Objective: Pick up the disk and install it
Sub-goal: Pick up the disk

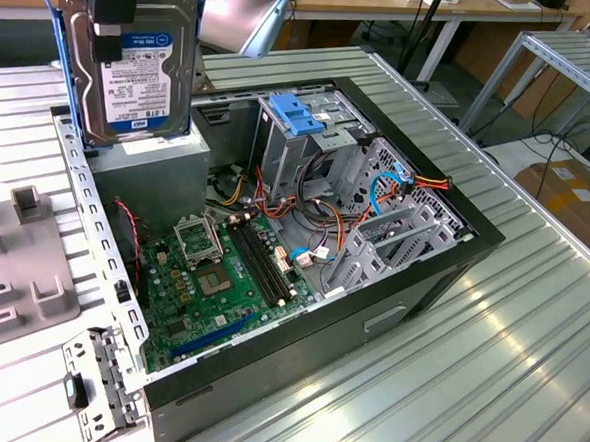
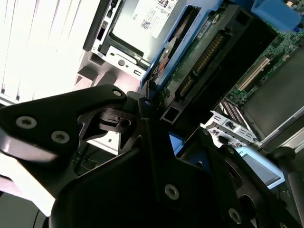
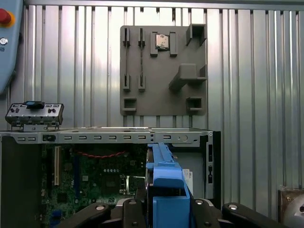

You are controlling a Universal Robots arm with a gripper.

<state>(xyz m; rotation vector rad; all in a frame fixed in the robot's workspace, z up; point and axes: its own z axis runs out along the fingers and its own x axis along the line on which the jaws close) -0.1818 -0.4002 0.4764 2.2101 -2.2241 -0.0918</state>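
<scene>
Farthest toward the exterior view's left, a grey fixture plate (image 1: 17, 264) runs off the frame edge. Next over, the disk (image 1: 144, 67) hangs on edge above the open computer case (image 1: 392, 277), label toward the camera, its top cut off by the frame. The tool (image 1: 109, 24) is clamped on the disk. One black finger lies over the drive's face, the opposite finger is hidden behind it. The drive's lower end covers part of the grey power-supply box (image 1: 147, 177). Rightward inside the case: motherboard (image 1: 211, 276), light-blue bracket (image 1: 297, 111), then tangled cables (image 1: 398, 182) beside the bays. Ribbed worktop (image 1: 528, 335) beyond. In the first wrist view the disk shows edge-on, its blue carrier frame between dark links.
</scene>
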